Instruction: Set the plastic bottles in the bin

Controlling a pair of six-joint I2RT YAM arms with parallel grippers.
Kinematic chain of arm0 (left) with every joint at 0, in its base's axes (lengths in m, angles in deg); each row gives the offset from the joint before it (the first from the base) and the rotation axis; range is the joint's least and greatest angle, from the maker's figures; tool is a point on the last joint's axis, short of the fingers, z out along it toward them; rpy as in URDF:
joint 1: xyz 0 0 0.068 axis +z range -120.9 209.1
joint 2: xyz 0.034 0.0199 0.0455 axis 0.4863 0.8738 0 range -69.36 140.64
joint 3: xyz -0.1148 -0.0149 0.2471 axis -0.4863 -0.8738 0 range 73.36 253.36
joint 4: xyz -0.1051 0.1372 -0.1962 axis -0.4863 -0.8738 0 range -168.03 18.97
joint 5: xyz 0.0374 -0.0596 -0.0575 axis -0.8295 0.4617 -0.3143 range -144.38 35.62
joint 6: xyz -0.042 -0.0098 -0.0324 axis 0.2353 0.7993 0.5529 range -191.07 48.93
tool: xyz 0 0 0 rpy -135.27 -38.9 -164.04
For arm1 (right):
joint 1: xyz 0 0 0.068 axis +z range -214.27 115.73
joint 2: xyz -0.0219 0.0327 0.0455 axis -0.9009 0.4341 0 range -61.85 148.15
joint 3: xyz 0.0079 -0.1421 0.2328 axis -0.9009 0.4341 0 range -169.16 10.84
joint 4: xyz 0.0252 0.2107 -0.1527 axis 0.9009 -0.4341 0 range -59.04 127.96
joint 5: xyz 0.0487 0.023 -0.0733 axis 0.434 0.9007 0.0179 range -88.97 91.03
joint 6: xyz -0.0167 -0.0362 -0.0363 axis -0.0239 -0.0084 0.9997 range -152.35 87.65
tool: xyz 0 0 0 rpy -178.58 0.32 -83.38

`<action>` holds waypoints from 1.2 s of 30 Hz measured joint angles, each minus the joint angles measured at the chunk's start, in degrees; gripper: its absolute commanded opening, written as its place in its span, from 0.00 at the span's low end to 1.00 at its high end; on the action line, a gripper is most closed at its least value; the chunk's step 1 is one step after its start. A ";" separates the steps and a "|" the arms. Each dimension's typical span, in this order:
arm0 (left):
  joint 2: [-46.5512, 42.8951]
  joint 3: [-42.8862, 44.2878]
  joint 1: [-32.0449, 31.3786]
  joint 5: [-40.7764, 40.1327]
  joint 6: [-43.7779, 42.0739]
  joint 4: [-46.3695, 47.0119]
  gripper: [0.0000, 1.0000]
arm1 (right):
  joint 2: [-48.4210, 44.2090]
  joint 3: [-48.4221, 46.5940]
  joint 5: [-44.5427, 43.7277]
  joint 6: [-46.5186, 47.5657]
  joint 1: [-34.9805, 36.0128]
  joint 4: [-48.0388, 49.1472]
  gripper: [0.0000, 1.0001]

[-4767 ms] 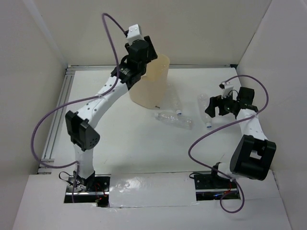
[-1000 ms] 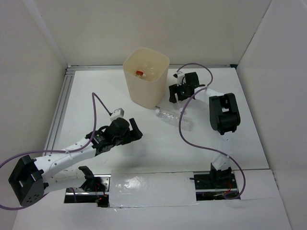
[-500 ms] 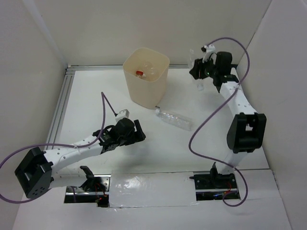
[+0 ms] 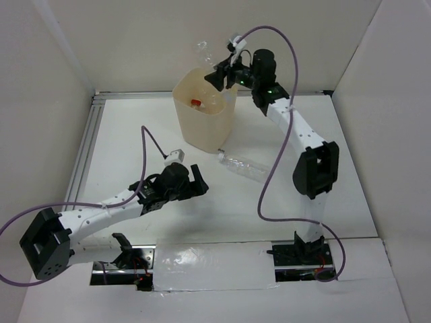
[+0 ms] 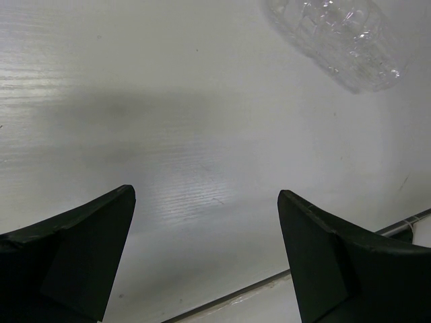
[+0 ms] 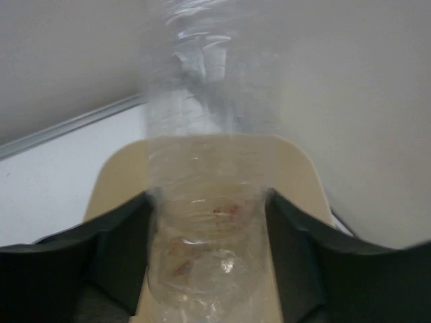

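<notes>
My right gripper (image 4: 221,73) hangs over the rim of the cream bin (image 4: 199,129), its fingers around a clear plastic bottle (image 4: 202,47) that sticks up and to the left of it. In the right wrist view this bottle (image 6: 210,101) fills the gap between both fingers (image 6: 114,245), with the bin (image 6: 300,178) right below. A red-capped bottle (image 4: 196,103) lies inside the bin. Another clear bottle (image 4: 244,167) lies on the table right of the bin's foot. My left gripper (image 4: 196,182) is low over the table, left of that bottle (image 5: 337,33), open and holding nothing (image 5: 207,195).
White walls enclose the table on three sides. An aluminium rail (image 4: 84,158) runs down the left side and along the back. Purple cables (image 4: 273,161) loop off both arms. A seam (image 5: 404,225) crosses the bottom right of the left wrist view.
My right arm picked a bottle up from the table right of the bin, and swung it left over the bin's rim. My left gripper came down from over the bin toward the front of the table, opening fully.
</notes>
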 measured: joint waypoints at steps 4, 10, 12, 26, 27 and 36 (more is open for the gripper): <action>-2.14 -0.66 0.00 -0.15 0.07 -0.09 1.00 | 7.13 -3.13 -0.98 -1.60 1.79 -1.14 0.87; -3.78 -1.66 0.00 -0.33 0.28 -0.37 1.00 | 9.16 -5.88 -1.33 -2.32 2.16 -4.68 0.92; -3.78 -2.03 0.00 -0.39 0.33 -0.48 1.00 | 8.46 -7.39 -0.63 -2.01 1.62 -4.94 0.92; -2.62 -2.36 0.04 -0.57 -0.04 -0.09 1.00 | -27.34 24.81 15.30 38.66 -11.02 -29.38 0.79; -2.62 -2.36 0.11 -0.57 -0.04 -0.11 1.00 | -28.83 28.76 15.13 41.64 -9.68 -31.80 0.82; -2.67 -2.36 0.52 -0.72 -0.13 -0.61 1.00 | -28.70 56.24 2.67 45.33 0.72 -34.10 0.96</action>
